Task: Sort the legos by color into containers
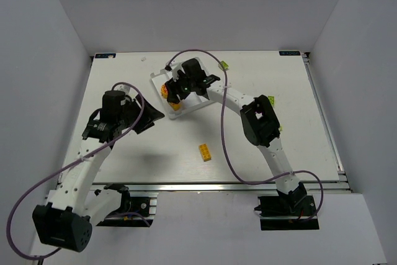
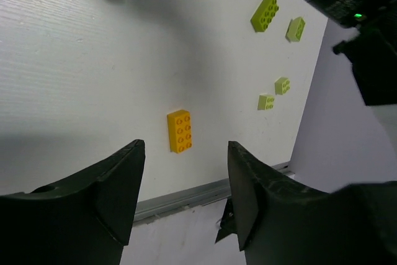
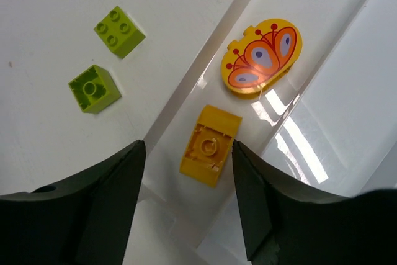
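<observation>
The white tray (image 1: pixel 193 101) lies at the back centre of the table. My right gripper (image 1: pixel 176 93) hangs open and empty over its left compartment (image 3: pixel 200 71). In the right wrist view that compartment holds an upside-down orange-yellow brick (image 3: pixel 211 144) just below and between my fingers, and a rounded yellow piece with an orange print (image 3: pixel 262 58). Two lime green bricks (image 3: pixel 120 31) (image 3: pixel 94 89) lie on the table beside the tray. My left gripper (image 1: pixel 155 115) is open and empty, left of the tray; in its wrist view a yellow brick (image 2: pixel 179 131) lies on the table beyond the fingers.
The same yellow brick (image 1: pixel 205 152) lies at the front centre of the table. Green bricks lie at the back (image 1: pixel 224 63) and right (image 1: pixel 271 98) (image 1: pixel 280 130); several show in the left wrist view (image 2: pixel 265 13) (image 2: pixel 282 85). The right arm arches across the table's middle.
</observation>
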Robot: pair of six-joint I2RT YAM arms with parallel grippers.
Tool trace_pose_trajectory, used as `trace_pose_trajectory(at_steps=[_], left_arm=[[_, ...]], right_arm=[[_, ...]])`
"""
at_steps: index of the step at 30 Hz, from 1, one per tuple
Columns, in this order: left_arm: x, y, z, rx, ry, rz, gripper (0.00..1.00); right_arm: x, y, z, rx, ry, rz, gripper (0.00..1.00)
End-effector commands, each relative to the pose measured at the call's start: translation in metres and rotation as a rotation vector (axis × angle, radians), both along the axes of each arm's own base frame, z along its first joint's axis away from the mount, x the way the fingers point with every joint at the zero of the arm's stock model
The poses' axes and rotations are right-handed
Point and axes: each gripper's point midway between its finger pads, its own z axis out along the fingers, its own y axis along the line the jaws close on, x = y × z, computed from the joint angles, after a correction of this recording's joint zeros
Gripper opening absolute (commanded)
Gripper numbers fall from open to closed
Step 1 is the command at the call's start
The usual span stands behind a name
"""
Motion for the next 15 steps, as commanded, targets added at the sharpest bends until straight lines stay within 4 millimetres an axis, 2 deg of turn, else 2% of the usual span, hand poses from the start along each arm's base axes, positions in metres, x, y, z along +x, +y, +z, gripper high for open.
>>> trace_pose_trajectory(at_steps=[1, 2, 3, 4, 5, 6, 7, 8, 9, 10, 11, 12, 13, 15], left_arm=[[0.003, -0.019, -0.007, -0.05, 0.012, -0.092, 0.64], [0.007, -0.02, -0.01, -0.039, 0.018, -0.099, 0.51], [0.009, -0.019, -0.012, -0.026, 0.022, -0.1, 0.42], [0.01, -0.019, -0.015, -0.007, 0.027, -0.1, 0.36], [0.01, -0.017, -0.017, 0.007, 0.036, -0.097, 0.29], [0.01, -0.015, -0.023, 0.023, 0.047, -0.093, 0.29], [0.009, -0.013, -0.027, 0.033, 0.054, -0.086, 0.3], [0.009, -0.011, -0.03, 0.046, 0.055, -0.077, 0.35], [0.007, -0.009, -0.038, 0.054, 0.069, -0.071, 0.39], [0.006, -0.008, -0.041, 0.058, 0.072, -0.066, 0.44], [0.006, -0.006, -0.045, 0.062, 0.078, -0.059, 0.49], [0.006, -0.004, -0.048, 0.069, 0.078, -0.049, 0.57], [0.003, -0.003, -0.053, 0.074, 0.085, -0.043, 0.59], [0.002, 0.001, -0.058, 0.083, 0.086, -0.027, 0.62]], right_arm=[[-0.005, -0.012, 0.078, 0.088, -0.071, 0.014, 0.62], [-0.009, -0.022, 0.088, 0.079, -0.083, 0.011, 0.55], [-0.009, -0.033, 0.087, 0.062, -0.076, 0.002, 0.43], [-0.014, -0.046, 0.105, 0.064, -0.094, -0.004, 0.1], [-0.018, -0.057, 0.107, 0.055, -0.092, -0.009, 0.0], [-0.031, -0.075, 0.079, 0.009, -0.051, 0.004, 0.0], [-0.04, -0.086, 0.074, -0.006, -0.039, 0.008, 0.0], [-0.05, -0.101, 0.09, 0.007, -0.057, 0.011, 0.0], [-0.073, -0.113, 0.064, -0.034, 0.002, 0.045, 0.0], [-0.086, -0.123, 0.072, -0.04, -0.025, 0.071, 0.03], [-0.102, -0.132, 0.064, -0.07, 0.009, 0.091, 0.13], [-0.115, -0.139, 0.057, -0.092, 0.038, 0.106, 0.32], [-0.129, -0.15, 0.042, -0.128, 0.074, 0.118, 0.37], [-0.15, -0.161, 0.038, -0.173, 0.121, 0.126, 0.45]])
